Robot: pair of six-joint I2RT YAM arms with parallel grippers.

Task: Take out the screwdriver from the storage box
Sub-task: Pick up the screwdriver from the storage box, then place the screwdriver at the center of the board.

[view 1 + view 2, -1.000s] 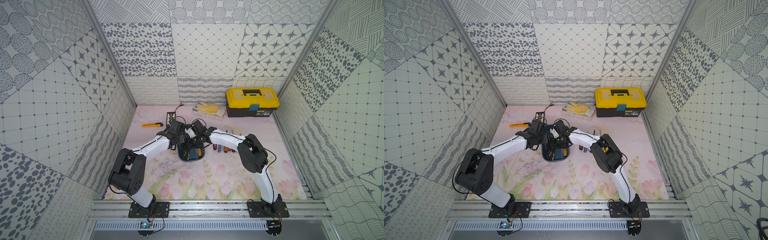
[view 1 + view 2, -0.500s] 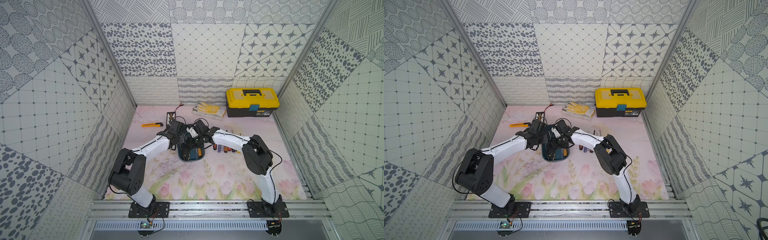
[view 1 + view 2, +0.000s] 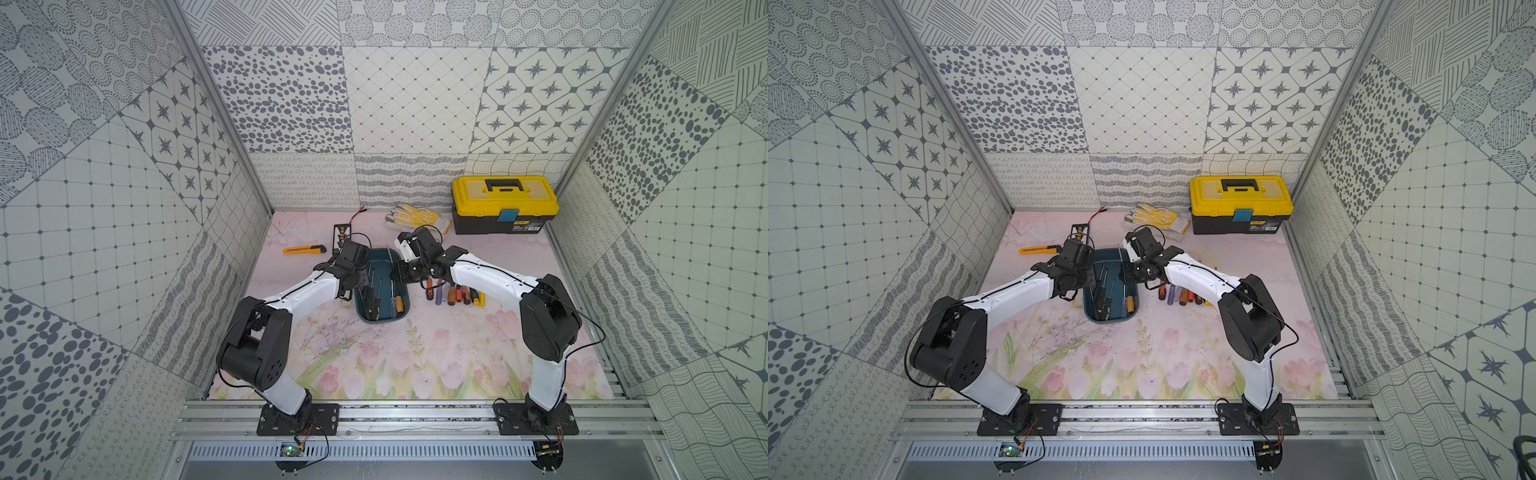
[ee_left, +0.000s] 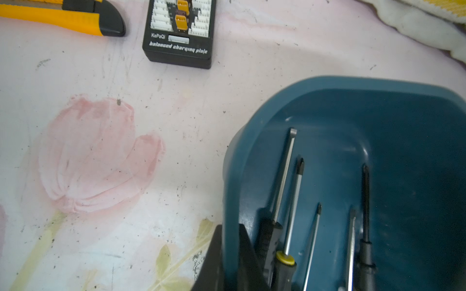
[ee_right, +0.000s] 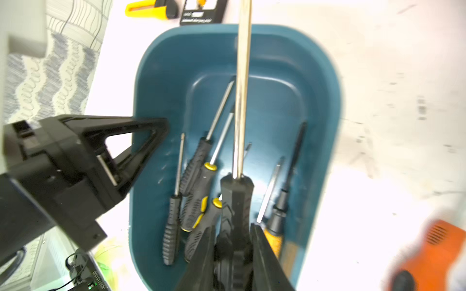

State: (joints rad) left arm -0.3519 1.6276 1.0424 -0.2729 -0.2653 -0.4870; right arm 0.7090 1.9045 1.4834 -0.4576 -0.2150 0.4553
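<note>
Around the storage box [image 3: 381,258], which sits near the middle of the desk [image 3: 374,365], we see a row of coloured-handled screwdrivers [image 3: 455,294] lying just beside its right wall, partly under the right arm. A yellow utility knife [image 3: 304,249] and a black charging plate [image 4: 178,47] lie toward the far left corner. Yellow-and-white gloves [image 3: 417,216] lie along the far edge, and a yellow-lidded black toolbox [image 3: 505,203] stands in the far right corner.

Inside the box, several loose screwdrivers [image 5: 199,173] crowd beneath and on both sides of the screwdriver [image 5: 237,199]. The right claw [image 5: 232,226] clamps that one narrowly by its handle, over the box. In the right wrist view its long shaft runs out past the far rim. The left claw [image 4: 230,234] is pinched tight on the box's left wall.

The box is smooth teal plastic, shallow, with rounded corners. The gripped handle is black and ribbed; the shaft is bare, straight metal. The desk wears a scuffed pink cover printed with tulips.
</note>
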